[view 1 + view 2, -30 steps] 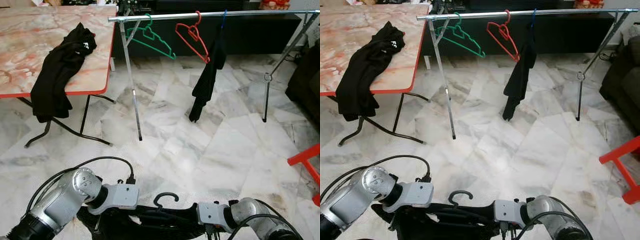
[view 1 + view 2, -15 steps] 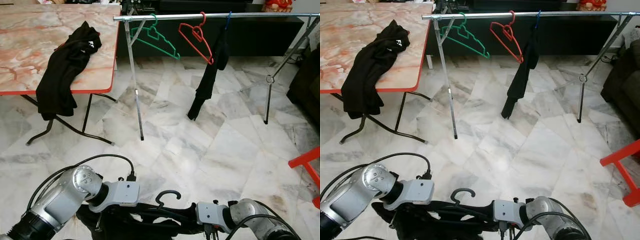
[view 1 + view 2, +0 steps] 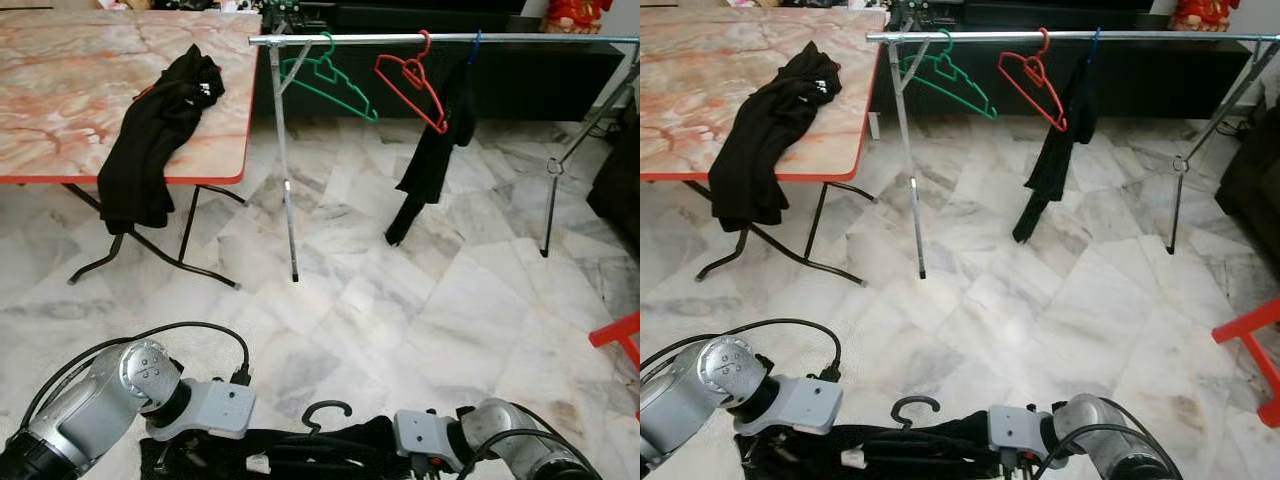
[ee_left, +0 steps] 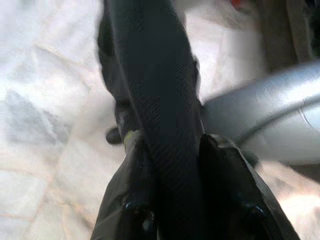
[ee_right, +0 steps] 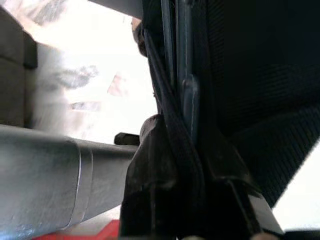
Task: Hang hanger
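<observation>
The black plastic hanger with a curved hook (image 3: 327, 412), carrying a black garment (image 3: 300, 455), was held low in front of the robot, well apart from the long silver clothes rail (image 3: 440, 39) that stood across the room. The left gripper (image 3: 262, 462) and the right gripper (image 3: 385, 462) were at the two ends of the hanger, and the hook pointed up between them. In the left wrist view the black fingers (image 4: 135, 200) were pressed on both sides of a dark bar, so this claw looked clamped on the hanger; in the right wrist view the fingers (image 5: 160, 200) were closed around thin black bars and cloth, also clamped, as far as I could judge. On the rail a green plastic hanger (image 3: 330, 78) and a red plastic hanger (image 3: 412, 80) hung already, and beside the red one a black cloth (image 3: 435, 150) hung down from the rail. I judged that the step in hand was carrying the loaded hanger toward the rail. The next move called for coming near the rail, raising the hook above it and lowering it onto a free part. The eye views showed the rail and the marble-patterned table with red edge (image 3: 60, 100), left of the rail, with a dark garment (image 3: 155, 130) on it; the wrist views showed the grip closely, which the eye views hid at the bottom edge.
</observation>
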`<state>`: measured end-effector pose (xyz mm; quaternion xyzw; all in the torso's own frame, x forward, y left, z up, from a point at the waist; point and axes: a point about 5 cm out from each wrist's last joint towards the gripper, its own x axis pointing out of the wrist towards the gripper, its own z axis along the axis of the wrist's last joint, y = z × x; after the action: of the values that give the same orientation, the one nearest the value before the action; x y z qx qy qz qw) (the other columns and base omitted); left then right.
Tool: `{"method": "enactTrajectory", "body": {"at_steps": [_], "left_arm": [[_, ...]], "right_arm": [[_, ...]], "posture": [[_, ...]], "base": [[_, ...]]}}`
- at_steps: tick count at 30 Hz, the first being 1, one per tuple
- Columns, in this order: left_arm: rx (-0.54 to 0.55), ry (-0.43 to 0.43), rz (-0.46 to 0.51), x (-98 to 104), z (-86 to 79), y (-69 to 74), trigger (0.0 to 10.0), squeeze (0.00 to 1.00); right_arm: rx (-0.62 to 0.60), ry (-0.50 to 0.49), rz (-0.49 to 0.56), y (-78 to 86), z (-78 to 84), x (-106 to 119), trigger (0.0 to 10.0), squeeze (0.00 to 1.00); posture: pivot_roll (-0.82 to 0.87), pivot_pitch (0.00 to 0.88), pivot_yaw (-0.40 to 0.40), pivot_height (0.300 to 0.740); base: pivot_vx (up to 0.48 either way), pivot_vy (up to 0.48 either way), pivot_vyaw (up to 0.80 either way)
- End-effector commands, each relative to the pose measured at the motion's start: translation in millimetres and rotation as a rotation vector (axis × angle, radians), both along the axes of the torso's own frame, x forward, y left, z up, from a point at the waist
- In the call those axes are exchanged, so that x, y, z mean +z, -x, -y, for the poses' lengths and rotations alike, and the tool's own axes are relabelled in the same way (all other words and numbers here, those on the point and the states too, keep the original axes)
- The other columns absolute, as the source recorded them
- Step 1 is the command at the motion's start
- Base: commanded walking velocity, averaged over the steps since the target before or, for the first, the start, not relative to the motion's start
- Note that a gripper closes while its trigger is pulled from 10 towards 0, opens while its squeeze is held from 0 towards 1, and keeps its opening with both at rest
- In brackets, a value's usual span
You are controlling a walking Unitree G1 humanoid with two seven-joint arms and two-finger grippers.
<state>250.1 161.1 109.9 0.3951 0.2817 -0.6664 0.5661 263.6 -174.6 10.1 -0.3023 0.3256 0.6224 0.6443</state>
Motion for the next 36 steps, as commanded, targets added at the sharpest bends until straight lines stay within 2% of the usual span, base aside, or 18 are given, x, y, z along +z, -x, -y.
{"method": "enactTrajectory", "body": {"at_steps": [1, 3, 4, 7, 10, 11, 13, 14, 15, 16, 20, 24, 26, 32, 34, 36], "left_arm": [[0.020, 0.043, 0.016, 2.8, 2.6, -2.2, 10.0, 1.00], [0.028, 0.054, 0.016, 3.6, 3.1, -3.0, 10.0, 1.00], [0.051, 0.087, 0.013, 6.0, 2.1, -4.5, 10.0, 1.00], [0.111, 0.133, 0.060, 10.4, -1.4, -11.9, 10.0, 1.00], [0.226, 0.209, 0.217, 18.8, -1.4, -29.7, 10.0, 1.00], [0.289, 0.224, 0.298, 22.2, -4.3, -37.5, 10.0, 1.00], [0.294, 0.210, 0.335, 22.4, -7.8, -38.1, 10.0, 1.00], [0.311, 0.196, 0.347, 21.0, -11.5, -37.8, 10.0, 0.95], [0.311, 0.196, 0.347, 21.0, -11.5, -37.8, 10.0, 0.95], [0.332, 0.202, 0.312, 18.8, -14.0, -35.6, 10.0, 0.00], [0.357, 0.222, 0.192, 16.8, -24.7, -24.7, 10.0, 0.00], [0.259, 0.210, -0.035, 19.2, -33.0, 3.7, 10.0, 0.00], [0.213, 0.192, -0.089, 14.9, -31.2, 13.9, 10.0, 0.00], [0.248, 0.239, -0.034, 3.8, -15.6, 7.5, 10.0, 0.00], [0.290, 0.310, 0.047, 5.1, -0.9, -2.7, 10.0, 0.00], [0.308, 0.324, 0.082, 6.3, 1.7, -6.7, 10.0, 0.00]], "right_arm": [[0.001, -0.011, -0.025, 0.6, 0.0, 0.4, 0.0, 0.00], [0.003, -0.014, -0.039, 1.2, -0.1, 0.3, 0.0, 0.00], [0.002, -0.019, -0.077, 3.2, 1.2, -0.3, 0.0, 0.00], [-0.012, -0.019, -0.113, 5.1, 4.8, -1.4, 0.0, 0.00], [-0.016, -0.010, -0.158, 9.3, 8.6, -4.1, 0.0, 0.00], [-0.014, -0.013, -0.184, 12.1, 9.5, -5.6, 0.0, 0.00], [-0.012, -0.015, -0.196, 14.1, 9.7, -6.8, 0.0, 0.00], [-0.012, -0.014, -0.197, 14.8, 9.7, -7.5, 0.0, 0.00], [-0.012, -0.014, -0.197, 14.8, 9.7, -7.5, 0.0, 0.00], [-0.013, -0.016, -0.200, 15.0, 9.6, -7.5, 0.0, 0.00], [-0.013, -0.022, -0.212, 15.1, 9.5, -7.1, 0.0, 0.00], [-0.006, -0.008, -0.216, 15.5, 11.6, -6.9, 0.0, 0.00], [-0.005, 0.005, -0.208, 15.3, 12.4, -7.4, 0.0, 0.00], [-0.012, 0.008, -0.174, 12.4, 9.7, -7.2, 0.0, 0.00], [-0.022, 0.033, -0.094, 7.2, 9.4, -6.3, 0.0, 0.00], [-0.048, 0.016, -0.069, 4.2, 9.0, -4.6, 0.0, 0.00]], "posture": [[0.07, 0.146, -0.053, 0.740], [0.07, 0.146, -0.053, 0.740], [0.07, 0.144, -0.051, 0.740], [0.07, 0.145, -0.050, 0.740], [0.07, 0.146, -0.049, 0.740], [0.08, 0.149, -0.050, 0.740], [0.08, 0.150, -0.050, 0.740], [0.08, 0.151, -0.049, 0.740], [0.08, 0.151, -0.049, 0.740], [0.08, 0.151, -0.049, 0.740], [0.08, 0.153, -0.050, 0.740], [0.08, 0.153, -0.050, 0.740], [0.08, 0.153, -0.050, 0.740], [0.09, 0.154, -0.051, 0.740], [0.09, 0.159, -0.055, 0.740], [0.09, 0.166, -0.059, 0.740]], "base": [[0.000, 0.000, 0.00], [0.000, 0.000, 0.00], [0.000, 0.000, 0.00], [0.000, 0.000, 0.00], [0.000, 0.000, 0.00], [0.000, 0.000, 0.00], [0.000, 0.000, 0.00], [0.000, 0.000, 0.00], [0.000, 0.000, 0.00], [0.000, 0.000, 0.00], [0.000, 0.000, 0.00], [0.000, 0.000, 0.00], [0.000, 0.000, 0.00], [0.000, 0.000, 0.00], [0.000, 0.000, 0.00], [0.000, 0.000, 0.00]]}}
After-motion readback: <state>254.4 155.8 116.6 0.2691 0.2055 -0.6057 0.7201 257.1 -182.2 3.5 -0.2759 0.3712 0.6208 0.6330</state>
